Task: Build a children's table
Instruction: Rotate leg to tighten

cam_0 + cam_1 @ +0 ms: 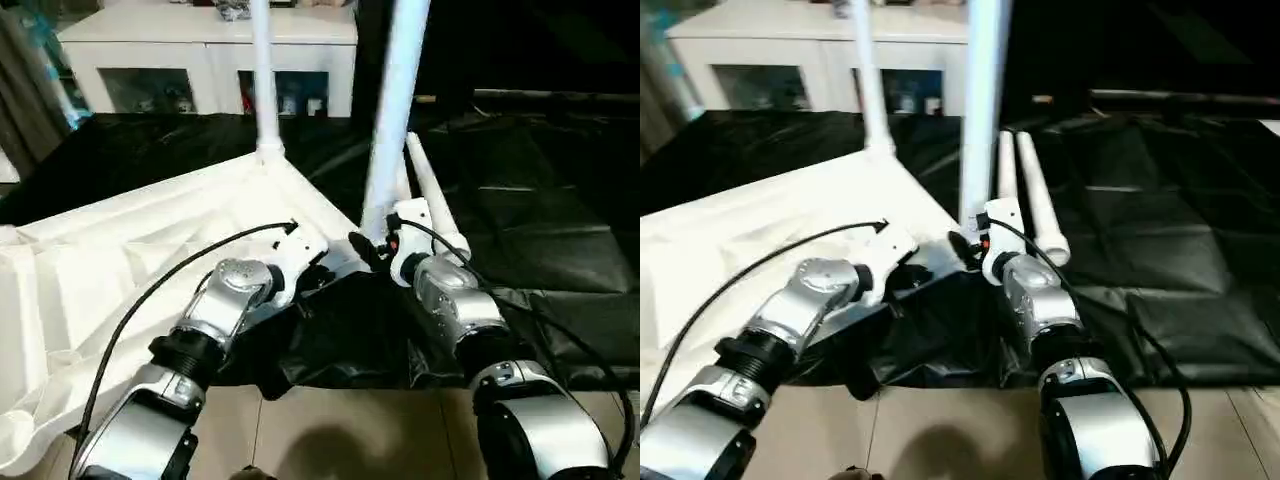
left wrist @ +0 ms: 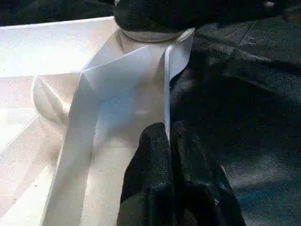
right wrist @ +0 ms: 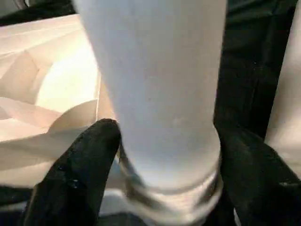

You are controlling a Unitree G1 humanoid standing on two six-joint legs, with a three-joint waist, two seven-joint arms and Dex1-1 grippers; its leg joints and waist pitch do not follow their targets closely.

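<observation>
From the head camera, the white tabletop [image 1: 130, 270] lies upside down on a black sheet [image 1: 540, 200], its ribbed underside facing up. Two white legs stand upright in its corner sockets: a far leg [image 1: 263, 80] and a near leg [image 1: 395, 110]. Two more spare legs [image 1: 1032, 195] lie flat on the sheet just beyond the right gripper [image 1: 372, 248]. That gripper sits at the foot of the near leg. The left gripper [image 1: 322, 275] rests at the tabletop's near edge, just beside the same corner. Behind the sheet stands a white cabinet [image 1: 210, 60] with glass fronts; tan floor [image 1: 330, 430] shows below the forearms.

In the left wrist view, the left gripper's black fingers [image 2: 155, 174] are pressed together, nipping the thin upright rim of the tabletop [image 2: 117, 80], with the corner socket ahead of them.

In the right wrist view, the near leg [image 3: 160, 89] rises between the right gripper's spread fingers [image 3: 80, 174], one on each side of its ringed base, close against it.
</observation>
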